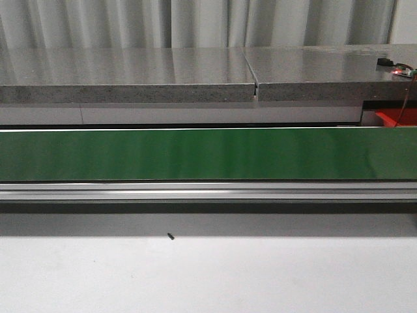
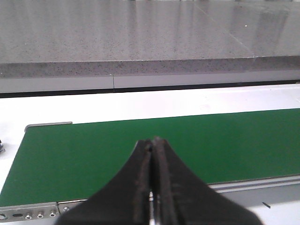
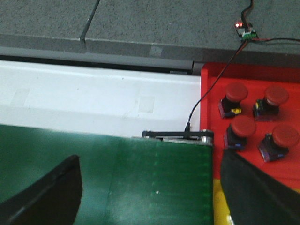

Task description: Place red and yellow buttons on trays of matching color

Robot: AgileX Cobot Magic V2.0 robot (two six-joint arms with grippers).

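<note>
Toward the right edge of my right wrist frame, four red buttons (image 3: 255, 122) already sit in the red tray (image 3: 211, 79) beyond the green belt (image 3: 154, 178), nearer my wide-open, empty right gripper (image 3: 150, 197) than my closed, empty left gripper (image 2: 152, 187).

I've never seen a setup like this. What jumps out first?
The long green belt runs across the whole front view, bare of buttons. At its right end sits a red tray holding four red buttons. The left gripper hangs shut over the belt, while the right gripper is spread open above the belt's end.
</note>
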